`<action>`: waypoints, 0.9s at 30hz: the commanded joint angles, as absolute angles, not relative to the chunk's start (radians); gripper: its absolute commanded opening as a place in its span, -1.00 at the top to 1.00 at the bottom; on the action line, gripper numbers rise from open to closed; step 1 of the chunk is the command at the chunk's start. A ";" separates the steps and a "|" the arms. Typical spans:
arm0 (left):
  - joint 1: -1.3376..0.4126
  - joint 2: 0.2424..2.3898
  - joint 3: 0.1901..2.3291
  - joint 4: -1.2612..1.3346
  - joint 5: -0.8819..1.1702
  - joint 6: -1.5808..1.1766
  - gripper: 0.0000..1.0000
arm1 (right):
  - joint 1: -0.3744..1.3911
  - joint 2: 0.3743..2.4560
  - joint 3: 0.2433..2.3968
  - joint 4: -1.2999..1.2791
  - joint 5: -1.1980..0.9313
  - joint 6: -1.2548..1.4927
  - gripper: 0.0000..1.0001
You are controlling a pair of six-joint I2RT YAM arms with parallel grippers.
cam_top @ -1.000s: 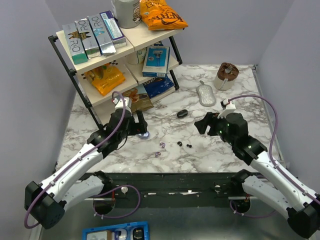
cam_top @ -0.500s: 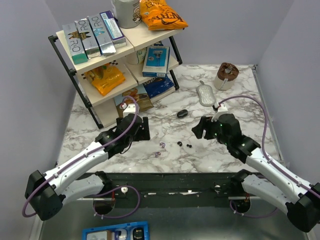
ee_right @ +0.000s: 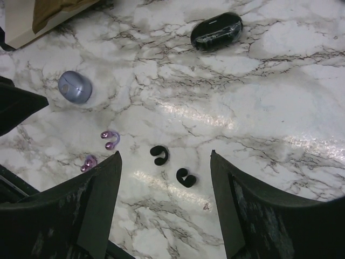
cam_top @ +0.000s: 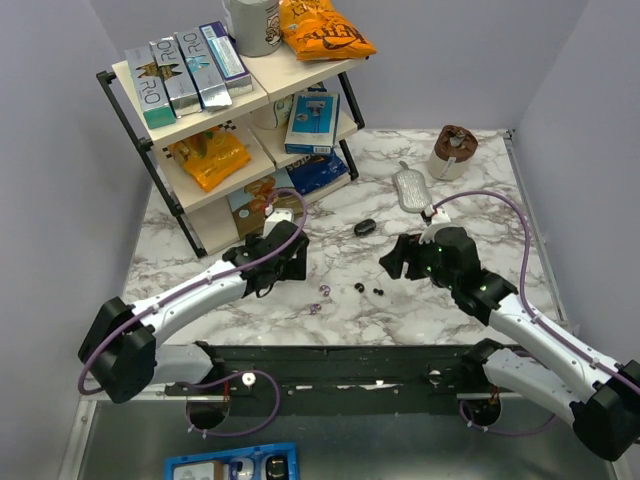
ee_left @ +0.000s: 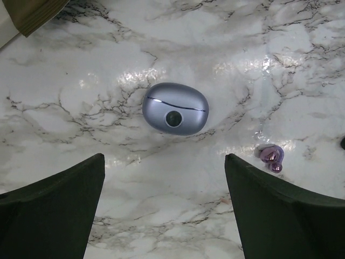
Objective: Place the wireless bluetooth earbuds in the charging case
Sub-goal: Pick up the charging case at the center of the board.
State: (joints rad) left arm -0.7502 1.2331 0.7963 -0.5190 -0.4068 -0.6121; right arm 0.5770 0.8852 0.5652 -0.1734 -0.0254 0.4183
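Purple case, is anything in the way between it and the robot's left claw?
Nothing that shows. The left gripper hangs open right above the purple case, with only bare marble table around it. One purple earbud lies off to the side, out of the path.

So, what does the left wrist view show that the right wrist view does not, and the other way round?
Left wrist only: a clear look at the round button on the shut lavender case. Right wrist only: the black case, the two black earbuds, and the purple earbuds as a pair. Both: the lavender case, one purple earbud and the marble table.
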 commanded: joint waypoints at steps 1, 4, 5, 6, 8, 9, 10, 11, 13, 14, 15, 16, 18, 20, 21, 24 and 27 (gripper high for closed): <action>-0.730 1.310 0.859 -0.541 -0.351 -0.529 -0.97 | 0.583 0.885 0.577 -0.153 -0.072 0.422 -0.50; -0.715 1.359 0.891 -0.563 -0.330 -0.500 -0.97 | 0.584 0.877 0.572 -0.150 -0.078 0.425 -0.50; -0.710 1.370 0.905 -0.568 -0.324 -0.492 -0.97 | 0.584 0.871 0.571 -0.150 -0.081 0.425 -0.50; -0.706 1.380 0.911 -0.574 -0.316 -0.480 -0.97 | 0.584 0.868 0.571 -0.149 -0.081 0.425 -0.50; -0.692 1.425 0.936 -0.586 -0.298 -0.450 -0.97 | 0.584 0.865 0.571 -0.147 -0.086 0.423 -0.50; -0.686 1.440 0.945 -0.597 -0.288 -0.434 -0.97 | 0.584 0.865 0.571 -0.147 -0.086 0.422 -0.50; -0.683 1.474 0.954 -0.606 -0.285 -0.422 -0.97 | 0.584 0.862 0.572 -0.146 -0.089 0.422 -0.50; -0.675 1.488 0.969 -0.610 -0.273 -0.404 -0.97 | 0.584 0.865 0.574 -0.146 -0.092 0.422 -0.50; -0.664 1.503 0.977 -0.614 -0.259 -0.391 -0.97 | 0.583 0.859 0.577 -0.150 -0.095 0.423 -0.50; -0.657 1.506 0.977 -0.612 -0.255 -0.393 -0.97 | 0.584 0.858 0.575 -0.150 -0.100 0.423 -0.50; -0.649 1.506 0.977 -0.603 -0.236 -0.388 -0.97 | 0.584 0.854 0.575 -0.149 -0.098 0.423 -0.50; -0.647 1.514 0.977 -0.601 -0.230 -0.388 -0.97 | 0.584 0.851 0.574 -0.150 -0.098 0.422 -0.50; -0.647 1.532 0.982 -0.607 -0.224 -0.388 -0.97 | 0.586 0.851 0.572 -0.146 -0.095 0.422 -0.50; -0.646 1.555 0.983 -0.607 -0.227 -0.390 -0.96 | 0.584 0.857 0.572 -0.144 -0.103 0.423 -0.50; -0.646 1.558 0.982 -0.600 -0.226 -0.390 -0.96 | 0.584 0.861 0.572 -0.144 -0.104 0.425 -0.50; -0.646 1.562 0.977 -0.583 -0.210 -0.394 -0.95 | 0.584 0.861 0.572 -0.141 -0.104 0.426 -0.50; -0.646 1.575 0.976 -0.569 -0.203 -0.399 -0.94 | 0.584 0.862 0.569 -0.138 -0.104 0.428 -0.50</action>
